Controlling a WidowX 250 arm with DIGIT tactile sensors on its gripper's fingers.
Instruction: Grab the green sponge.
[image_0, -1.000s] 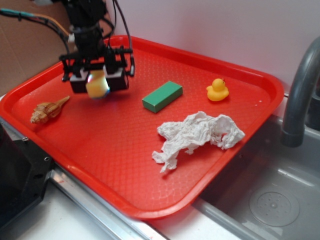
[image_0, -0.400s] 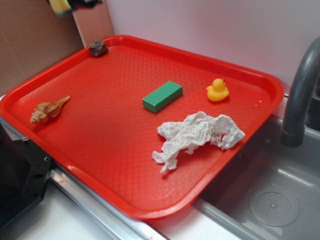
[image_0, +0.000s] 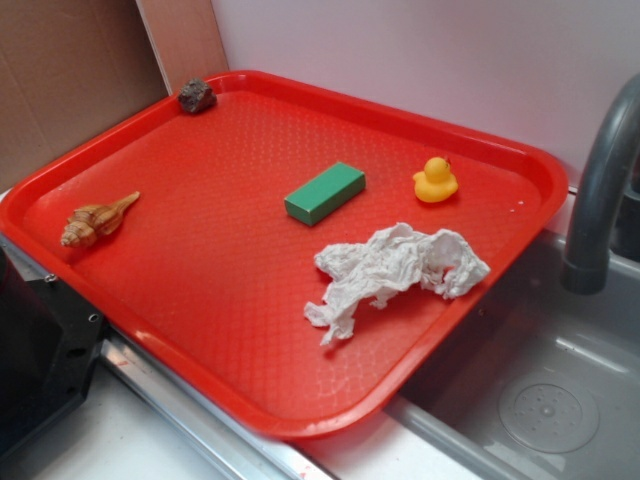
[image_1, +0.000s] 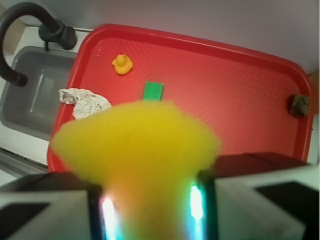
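Red tray (image_1: 210, 65) lies far below the end effector (image_1: 150, 210), with the flat green block (image_1: 152, 91), paper wad (image_1: 84, 101) and duck (image_1: 122, 64) beneath and ahead of it. The green sponge (image_1: 137, 145), showing yellow foam, sits pinched between the closed-in fingers, clear of the tray. I judge the grab done; next I only need to hold grip pressure steady.

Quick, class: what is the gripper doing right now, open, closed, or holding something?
Gripper: closed on the green sponge, held high above the red tray.
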